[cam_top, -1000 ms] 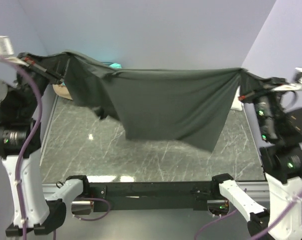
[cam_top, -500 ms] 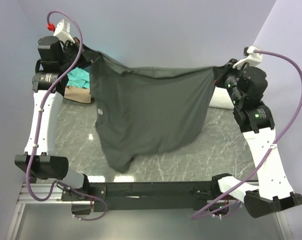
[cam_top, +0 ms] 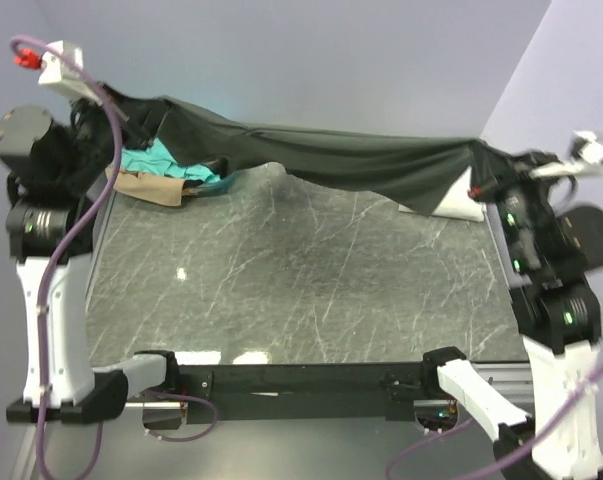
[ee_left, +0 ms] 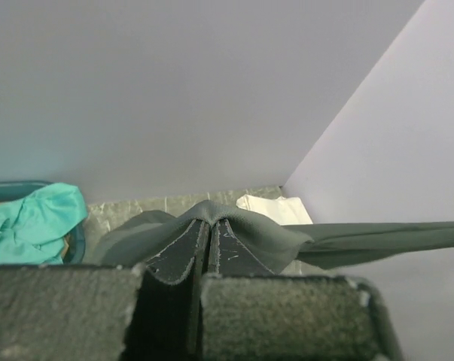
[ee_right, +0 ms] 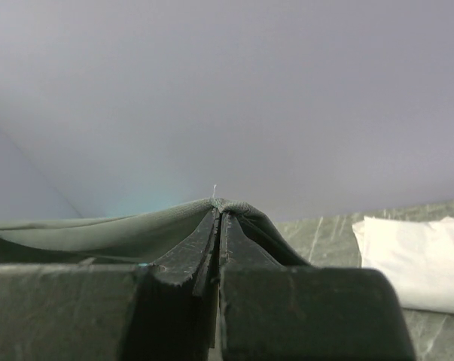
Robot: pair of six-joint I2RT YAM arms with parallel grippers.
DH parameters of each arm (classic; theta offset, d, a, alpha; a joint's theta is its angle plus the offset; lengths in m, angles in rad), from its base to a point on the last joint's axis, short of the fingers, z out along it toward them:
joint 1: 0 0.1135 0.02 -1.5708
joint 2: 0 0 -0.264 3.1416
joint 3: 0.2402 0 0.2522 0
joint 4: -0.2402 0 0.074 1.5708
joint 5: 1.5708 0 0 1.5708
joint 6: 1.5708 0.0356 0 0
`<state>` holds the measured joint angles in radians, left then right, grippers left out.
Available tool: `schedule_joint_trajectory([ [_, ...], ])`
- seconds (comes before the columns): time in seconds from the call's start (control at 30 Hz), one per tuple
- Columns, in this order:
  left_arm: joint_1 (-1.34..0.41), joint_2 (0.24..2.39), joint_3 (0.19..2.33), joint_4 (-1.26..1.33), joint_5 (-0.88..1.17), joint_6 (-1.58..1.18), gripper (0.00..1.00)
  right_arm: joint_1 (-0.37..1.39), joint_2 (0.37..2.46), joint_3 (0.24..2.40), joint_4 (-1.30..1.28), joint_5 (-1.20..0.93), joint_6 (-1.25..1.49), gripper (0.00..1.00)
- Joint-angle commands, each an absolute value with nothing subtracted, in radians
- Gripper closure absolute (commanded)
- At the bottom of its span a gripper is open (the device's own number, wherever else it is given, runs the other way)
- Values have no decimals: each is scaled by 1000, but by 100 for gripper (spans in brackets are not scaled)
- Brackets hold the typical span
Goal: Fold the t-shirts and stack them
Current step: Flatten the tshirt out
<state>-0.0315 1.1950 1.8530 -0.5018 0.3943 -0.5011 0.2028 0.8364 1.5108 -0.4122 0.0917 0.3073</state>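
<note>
The dark charcoal grey t-shirt is stretched in the air across the back of the table between both grippers. My left gripper is shut on its left end at the far left; the cloth drapes over my closed left gripper in the left wrist view. My right gripper is shut on its right end at the far right, with cloth pinched at its tips. The teal t-shirt and tan t-shirt lie crumpled at the back left. The white t-shirt lies folded at the back right.
The grey marble tabletop spreads below the held shirt. Lilac walls close in at the back and both sides. The arm bases and a black rail sit along the near edge. The teal cloth and white shirt show in the wrist views.
The arms have swung the shirt up and back: half a second ago it hung down broadly over the table, now it is pulled taut and nearly level along the back edge.
</note>
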Motion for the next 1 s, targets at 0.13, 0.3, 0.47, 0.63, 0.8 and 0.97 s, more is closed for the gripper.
schedule_joint_trajectory([
  [0.13, -32, 1014, 1812, -578, 411, -460, 100, 195, 635, 1480, -452, 132, 331, 100],
  [0.3, -31, 968, 1832, -620, 429, -471, 100, 196, 563, 1485, -521, 150, 357, 100],
  [0.47, -31, 1000, 1842, -548, 538, -529, 100, 198, 522, 1425, -511, 192, 362, 100],
  [0.63, -32, 1141, 1806, -431, 624, -594, 99, 196, 549, 1295, -456, 290, 353, 100],
  [0.8, -49, 1379, 1755, -367, 618, -571, 99, 196, 626, 1079, -264, 423, 295, 100],
  [0.97, -86, 1754, 1874, -392, 527, -499, 96, 129, 905, 968, -9, 431, 247, 100],
])
